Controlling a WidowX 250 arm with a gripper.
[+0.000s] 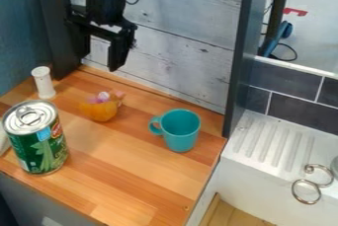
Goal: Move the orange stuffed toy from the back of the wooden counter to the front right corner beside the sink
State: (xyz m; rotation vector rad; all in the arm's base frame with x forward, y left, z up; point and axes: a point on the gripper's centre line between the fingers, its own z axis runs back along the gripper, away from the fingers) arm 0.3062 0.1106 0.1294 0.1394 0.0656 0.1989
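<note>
So the black gripper [99, 55] hangs wide open and empty above the counter [125, 170], near the orange thing [100, 109] and teal mug [180, 130].

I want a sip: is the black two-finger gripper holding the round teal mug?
No, the gripper hangs apart from the mug, which stands on the brown wooden counter.

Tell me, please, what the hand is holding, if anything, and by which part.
Nothing is held: the open hand hangs above the counter, with nothing between its fingers.
</note>
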